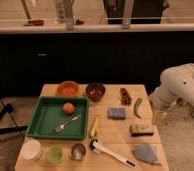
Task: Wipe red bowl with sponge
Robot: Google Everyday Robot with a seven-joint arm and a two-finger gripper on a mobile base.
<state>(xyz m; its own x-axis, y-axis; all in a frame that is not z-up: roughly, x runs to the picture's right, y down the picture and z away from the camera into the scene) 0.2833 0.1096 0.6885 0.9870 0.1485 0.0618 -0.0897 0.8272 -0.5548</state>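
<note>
The sponge (116, 113) lies flat in the middle of the counter (118, 131), long axis left-right, left of the claw (158, 116), which hangs wide open and empty at the right edge; the red bowl (67, 89) sits farther upper left.

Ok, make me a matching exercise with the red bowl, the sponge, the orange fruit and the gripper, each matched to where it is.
1 red bowl
2 sponge
3 orange fruit
4 gripper

A in the green tray
B at the right edge of the table
C at the table's back edge, left of the dark bowl
D mid-table, left of the green pepper

Pairs: 1-C, 2-D, 3-A, 4-B
</note>
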